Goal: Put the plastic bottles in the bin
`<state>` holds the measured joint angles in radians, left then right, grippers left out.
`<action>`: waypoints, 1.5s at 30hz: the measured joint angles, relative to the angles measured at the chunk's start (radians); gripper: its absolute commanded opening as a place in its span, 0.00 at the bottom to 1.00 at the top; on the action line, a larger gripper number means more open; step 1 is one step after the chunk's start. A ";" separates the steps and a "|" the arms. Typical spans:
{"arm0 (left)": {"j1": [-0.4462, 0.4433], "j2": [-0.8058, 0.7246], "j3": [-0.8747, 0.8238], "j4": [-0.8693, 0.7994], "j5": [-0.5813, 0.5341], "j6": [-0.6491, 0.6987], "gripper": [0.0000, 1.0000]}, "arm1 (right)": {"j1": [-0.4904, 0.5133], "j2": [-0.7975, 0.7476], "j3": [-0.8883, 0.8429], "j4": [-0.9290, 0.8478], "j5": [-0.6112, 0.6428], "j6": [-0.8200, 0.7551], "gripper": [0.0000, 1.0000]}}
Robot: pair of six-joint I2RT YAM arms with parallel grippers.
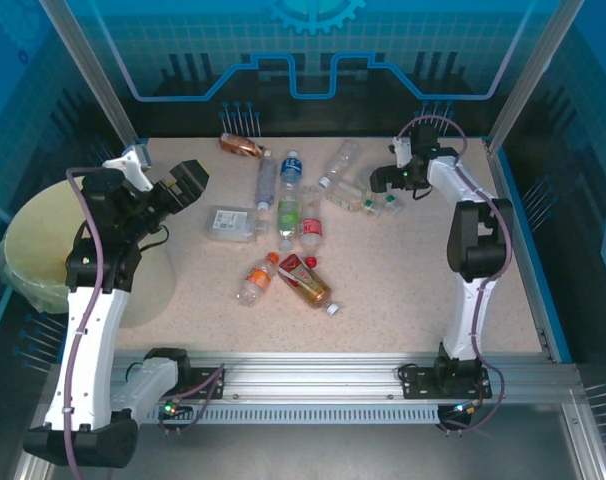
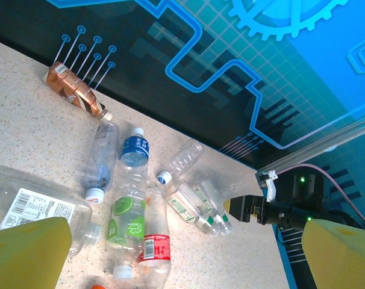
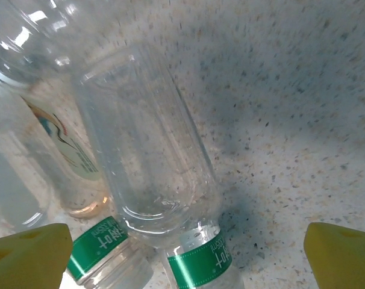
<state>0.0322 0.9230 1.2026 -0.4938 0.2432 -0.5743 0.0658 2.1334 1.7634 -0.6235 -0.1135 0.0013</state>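
Plastic bottles [image 2: 131, 205] across speckled table [image 2: 26, 114], left tool [image 2: 182, 262] spread wide

Top external: high behind arm bases [image 1: 168, 372], looking down on whole surface [image 1: 433, 290]. Left wrist: raised at left, faces far-right across plastic bottles [image 2: 128, 217]. Right wrist: close above surface, sharing those bottles.

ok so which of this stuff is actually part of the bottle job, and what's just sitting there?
Job:
plastic bottles, scattered across the table
bin, at the table's left edge

Not job:
metal rail along the front
blue back wall
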 measured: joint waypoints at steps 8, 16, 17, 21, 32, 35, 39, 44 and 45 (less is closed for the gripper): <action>-0.002 0.000 -0.016 -0.006 -0.019 0.002 0.99 | 0.055 0.140 0.131 -0.111 0.099 -0.002 0.88; -0.003 0.000 -0.024 -0.025 -0.030 0.008 0.99 | 0.062 0.149 0.126 -0.146 0.150 0.044 0.74; -0.003 0.000 -0.026 -0.025 -0.030 0.008 0.99 | 0.062 0.149 0.116 -0.146 0.153 0.048 0.74; -0.003 0.000 -0.029 -0.026 -0.030 0.008 0.99 | 0.063 0.148 0.048 -0.138 0.166 0.048 0.76; -0.003 -0.002 -0.048 -0.025 -0.030 0.007 0.99 | 0.064 0.073 -0.074 -0.069 0.176 0.041 0.54; -0.003 -0.002 -0.060 -0.023 -0.028 0.003 0.99 | 0.064 0.053 -0.109 -0.053 0.179 0.042 0.48; -0.003 -0.002 -0.077 -0.003 -0.003 -0.004 0.99 | 0.064 0.017 -0.151 -0.042 0.183 0.046 0.39; -0.033 -0.002 -0.093 0.022 0.017 -0.015 0.99 | 0.065 -0.079 -0.244 -0.018 0.186 0.060 0.34; -0.044 -0.002 -0.094 0.025 0.017 -0.019 0.99 | 0.066 -0.099 -0.264 -0.011 0.185 0.063 0.33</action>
<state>-0.0120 0.9215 1.1088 -0.4690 0.2604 -0.5930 0.1314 2.0346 1.4994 -0.6350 0.0719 0.0643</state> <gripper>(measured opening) 0.988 0.418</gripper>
